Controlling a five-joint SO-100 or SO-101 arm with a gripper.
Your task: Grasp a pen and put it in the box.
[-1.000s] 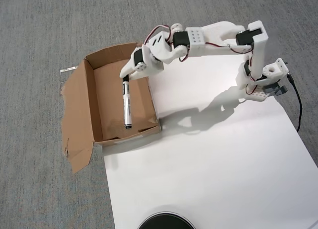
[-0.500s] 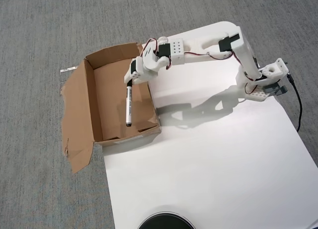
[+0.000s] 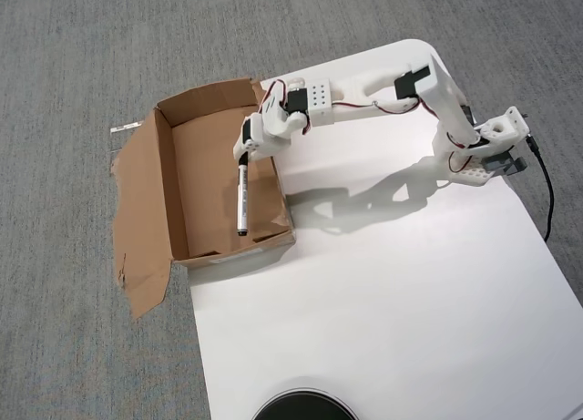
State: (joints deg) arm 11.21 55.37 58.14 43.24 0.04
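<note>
In the overhead view, the jaws (image 3: pixel 244 158) were clamped on the capped end of the pen (image 3: pixel 242 199), which hung inside the box (image 3: pixel 146 201) near its right wall. The pen looked light, stiff and smooth (likely slippery), best held mid-barrel.
</note>
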